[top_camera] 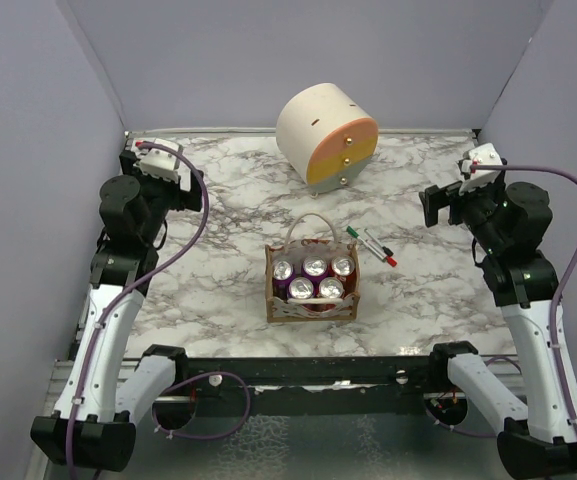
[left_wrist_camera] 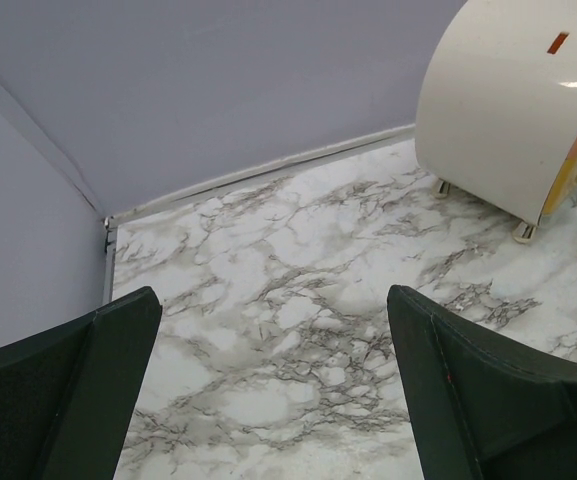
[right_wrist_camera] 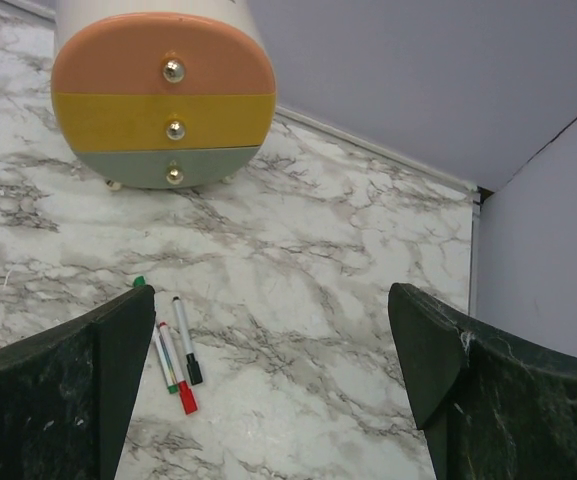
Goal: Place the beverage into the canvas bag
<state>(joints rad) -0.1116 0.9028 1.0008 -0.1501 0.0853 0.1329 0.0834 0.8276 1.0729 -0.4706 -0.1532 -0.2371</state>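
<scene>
At the bottom of the overhead view both arms rise from their black bases, white-shelled links folded up and back at the elbow, one purple cable (top_camera: pixel 200 225) looping along each. The left hand (left_wrist_camera: pixel 273 330) sits high at the upper left of the overhead view, released, its two dark wedge-shaped fingers spread wide over bare marble with nothing between them. The right hand (right_wrist_camera: pixel 271 330) sits at the right edge, turned inward, also released, its matte dark fingers wide apart and holding nothing.

The white tabletop with grey marble veining (top_camera: pixel 218 290) looks smooth and slightly glossy. At its centre stands the small tan-brown rectangular canvas bag (top_camera: pixel 313 308), soft-walled, with a white patterned band on its near side and thin white looped handles arching behind it. Five silver-topped purple beverage cans (top_camera: pixel 315 266) stand upright inside it, three in the far row and two in the near row, packed touching.

Just right of the bag, a little farther back, lie three slim white marker pens (top_camera: pixel 373 245), close together and roughly parallel: one green-capped, one red-capped, one black-capped.

Farther back, at upper centre, stands the big cream round drawer box (top_camera: pixel 328 135) on small feet, well apart from the bag. Its flat face carries three drawer fronts, orange, yellow and grey-green, each with one round shiny knob. Plain pale lilac walls (top_camera: pixel 268 50) close in the scene.
</scene>
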